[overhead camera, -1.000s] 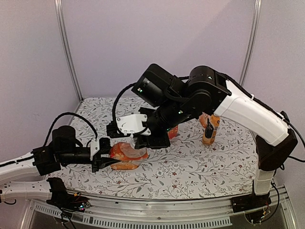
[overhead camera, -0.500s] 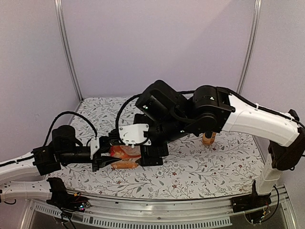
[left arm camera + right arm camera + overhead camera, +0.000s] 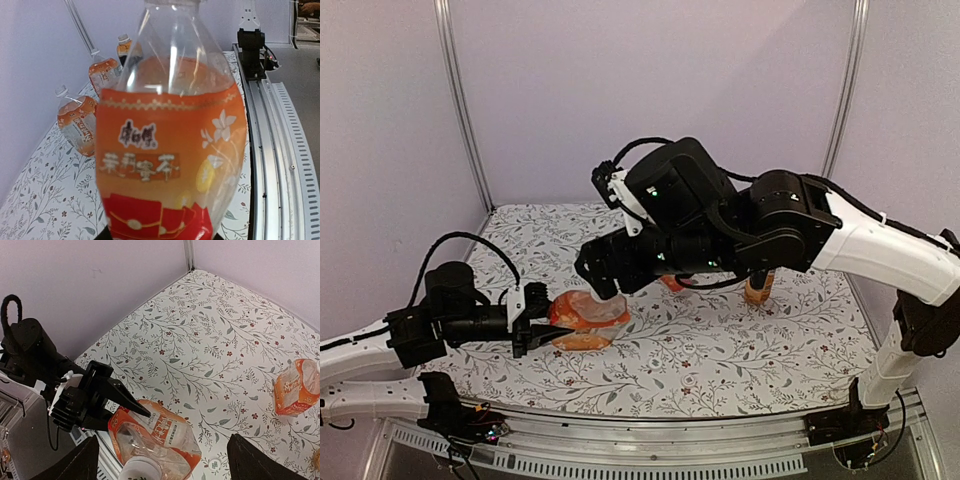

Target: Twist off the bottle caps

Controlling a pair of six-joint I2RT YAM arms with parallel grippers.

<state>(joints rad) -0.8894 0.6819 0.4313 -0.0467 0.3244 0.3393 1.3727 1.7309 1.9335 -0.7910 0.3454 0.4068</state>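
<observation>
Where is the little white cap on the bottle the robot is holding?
Right wrist view, bottom middle: the white cap tops the orange bottle gripped by the left end effector, between the right end effector's open fingers.

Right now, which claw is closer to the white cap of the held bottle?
Right. The right gripper hangs open over the cap, a finger on either side; the left gripper clamps the bottle lower down, at its label.

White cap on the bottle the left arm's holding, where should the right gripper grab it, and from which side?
Probably best to take the white cap by its round side wall, from above: the bottle, clamped by the left gripper, points it up toward the right gripper's open jaws.
</observation>
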